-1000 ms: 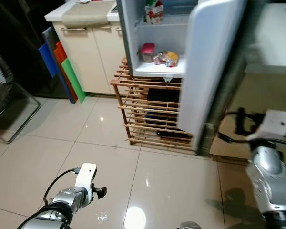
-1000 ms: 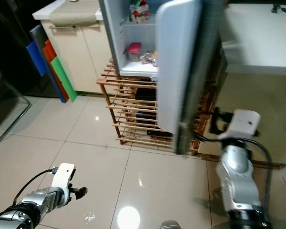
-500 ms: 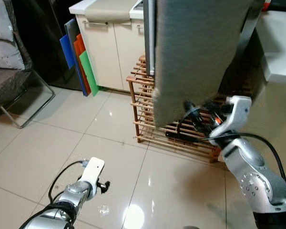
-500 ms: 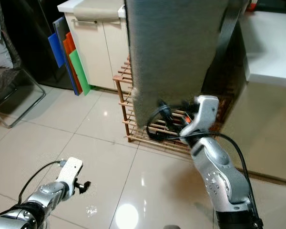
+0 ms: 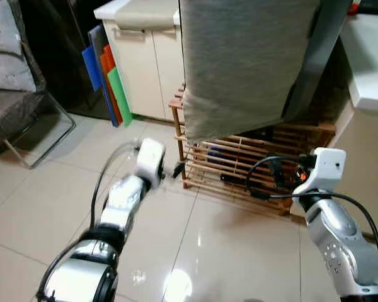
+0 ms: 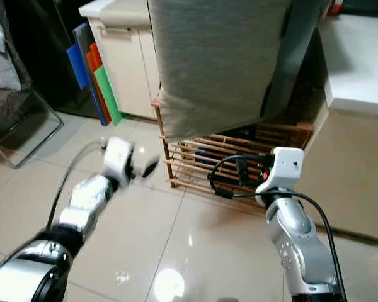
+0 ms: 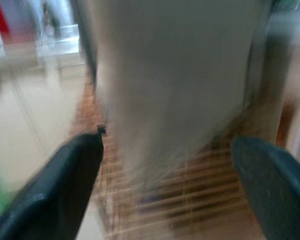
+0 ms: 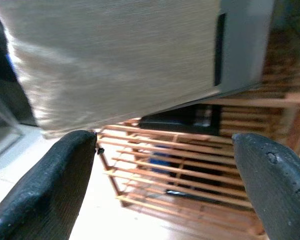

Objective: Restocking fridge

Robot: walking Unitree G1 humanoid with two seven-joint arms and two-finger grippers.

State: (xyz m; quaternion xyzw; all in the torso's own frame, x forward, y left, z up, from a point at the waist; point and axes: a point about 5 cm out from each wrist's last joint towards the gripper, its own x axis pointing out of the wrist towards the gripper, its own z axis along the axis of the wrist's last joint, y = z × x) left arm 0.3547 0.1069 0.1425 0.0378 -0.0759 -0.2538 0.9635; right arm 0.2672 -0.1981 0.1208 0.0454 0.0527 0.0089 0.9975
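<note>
The fridge door (image 5: 246,63) has swung across since a second ago: then it stood open with packets visible on the shelves, and now its grey brushed face covers the whole opening. The left arm has also risen from low over the floor, so the left claw (image 5: 175,169) now reaches toward the door's lower left corner. The right claw (image 5: 278,175) hangs below the door's bottom edge in front of the wooden rack (image 5: 239,170).

With the interior covered, this looks like the closing stage of restocking, with no item carried by either arm.

In both wrist views the fingers stand wide apart with nothing between them, so both claws are apart and empty.

The fridge sits at the far centre, raised on the slatted wooden rack, which holds dark and blue objects on its lower tiers. A cream cabinet (image 5: 145,69) stands to its left with blue, orange and green boards (image 5: 107,85) leaning against it; a white worktop (image 5: 368,56) lies to the right. Whether the door is fully sealed cannot be told.
</note>
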